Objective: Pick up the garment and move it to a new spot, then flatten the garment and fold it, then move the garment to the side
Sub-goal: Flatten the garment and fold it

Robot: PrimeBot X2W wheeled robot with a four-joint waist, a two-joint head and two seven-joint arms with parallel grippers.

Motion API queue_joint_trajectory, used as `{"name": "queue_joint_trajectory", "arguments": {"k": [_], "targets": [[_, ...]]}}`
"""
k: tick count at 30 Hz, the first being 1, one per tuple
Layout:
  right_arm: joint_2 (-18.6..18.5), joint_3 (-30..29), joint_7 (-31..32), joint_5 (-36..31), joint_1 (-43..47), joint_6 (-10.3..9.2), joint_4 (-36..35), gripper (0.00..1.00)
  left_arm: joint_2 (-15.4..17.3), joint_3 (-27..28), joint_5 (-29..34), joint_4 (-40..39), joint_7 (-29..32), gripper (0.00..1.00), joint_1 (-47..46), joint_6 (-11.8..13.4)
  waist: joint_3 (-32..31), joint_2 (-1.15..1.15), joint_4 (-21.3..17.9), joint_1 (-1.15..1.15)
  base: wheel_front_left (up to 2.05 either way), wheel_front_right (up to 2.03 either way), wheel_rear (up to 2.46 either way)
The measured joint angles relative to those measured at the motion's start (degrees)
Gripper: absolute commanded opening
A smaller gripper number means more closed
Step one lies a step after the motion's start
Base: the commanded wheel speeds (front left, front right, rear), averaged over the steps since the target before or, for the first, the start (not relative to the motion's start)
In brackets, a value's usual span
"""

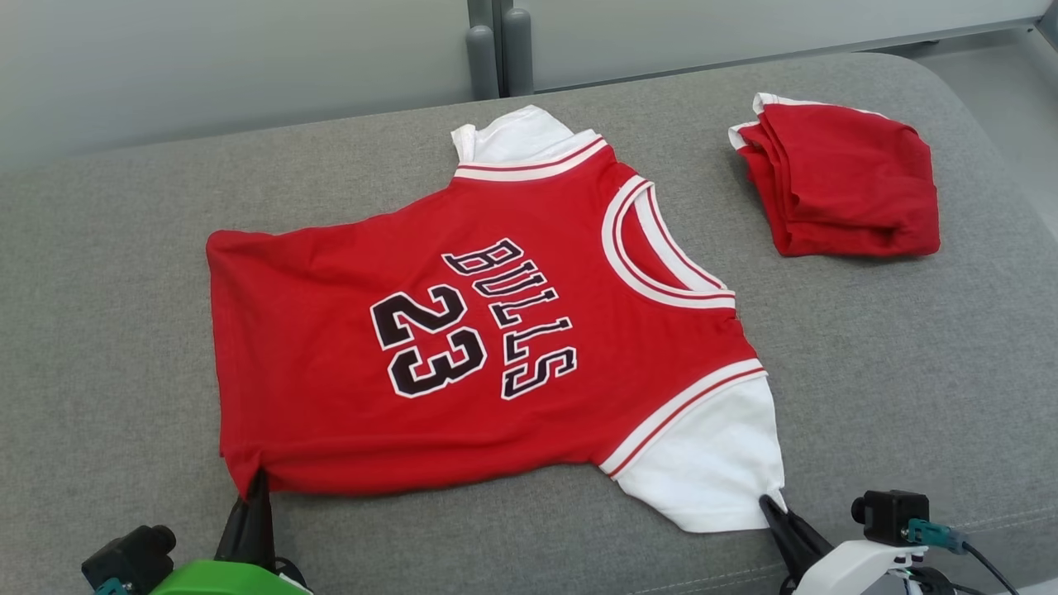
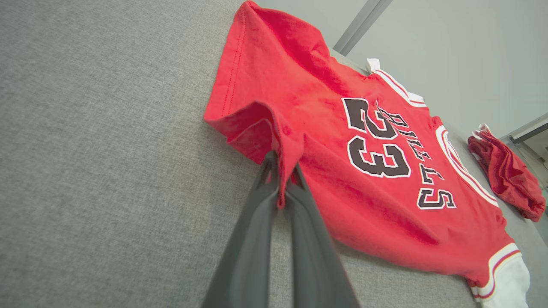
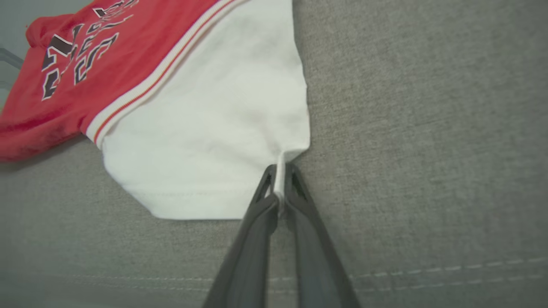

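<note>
1. Head view: the grey cushion (image 1: 124, 347) carries everything. Its woven cover looks grippy, so I judge cloth will drag on it rather than slide.
2. The garment (image 1: 331, 372), a red jersey printed BULLS 23, lies spread print-up across the middle of the cushion. Its collar points towards the robot's right and its bottom hem towards the left, and it is mostly flat with shallow wrinkles. It looks light, thin and limp. It should lift with no effort but sag and bunch between any two held points. Two corners along one edge, kept apart and taut, seem the best hold.
3. A folded red cloth (image 1: 843, 190) sits well apart at the far right, clear of the garment.
4. The near white sleeve (image 1: 711, 463) juts towards the robot. Its stitched hem is probably firmer to nip than the single layer.
5. The right gripper (image 3: 280, 171) has its fingers pressed together on the sleeve's hem corner, with a thin tab of white cloth between the tips.
6. The left gripper (image 2: 281, 171) is pinching the near corner of the red bottom hem, which puckers up between its fingers.
7. Both bites are shallow and sit at the very edge. In my judgement a sharp tug could slip the cloth free.
</note>
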Motion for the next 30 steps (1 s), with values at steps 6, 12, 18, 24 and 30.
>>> {"name": "queue_joint_trajectory", "arguments": {"k": [6, 12, 18, 24, 30], "targets": [[-0.2, 0.37, -0.04, 0.49, -0.18, 0.45, -0.92, 0.0, 0.03, 0.11, 0.0, -0.76, 0.0, 0.0, 0.01, 0.16, 0.11, 0.0, -0.19, 0.0, 0.0, 0.0, 0.0], [-1.13, 0.43, -0.79, 2.15, -0.71, 0.49, -5.1, 0.0, 0.32, 0.89, 0.0, -1.88, -0.15, 0.0, 0.01, 0.18, 0.17, 0.0, -0.73, 0.0, 0.0, 0.0, 0.0], [-4.21, 0.33, -1.54, 3.08, -3.33, 0.49, -11.18, 0.0, 1.14, 2.08, 0.42, -3.79, -0.87, 0.0, 0.0, 0.68, 0.22, 0.0, -1.57, 0.0, 0.0, 0.0, 0.0], [-5.76, 0.75, -1.53, 4.17, -6.26, 0.49, -14.83, 0.0, 2.14, 1.38, 1.53, -4.67, -0.24, 0.0, -0.16, 0.76, 0.23, 0.0, -1.65, 0.0, 0.0, 0.0, 0.0], [-7.11, -1.07, -0.47, 5.81, -10.97, 0.49, -14.71, 0.0, 3.03, -0.04, 2.59, -3.01, 2.48, 0.0, -3.38, 1.51, 0.65, 0.0, -0.69, 0.0, 0.0, 0.0, 0.0]]}}
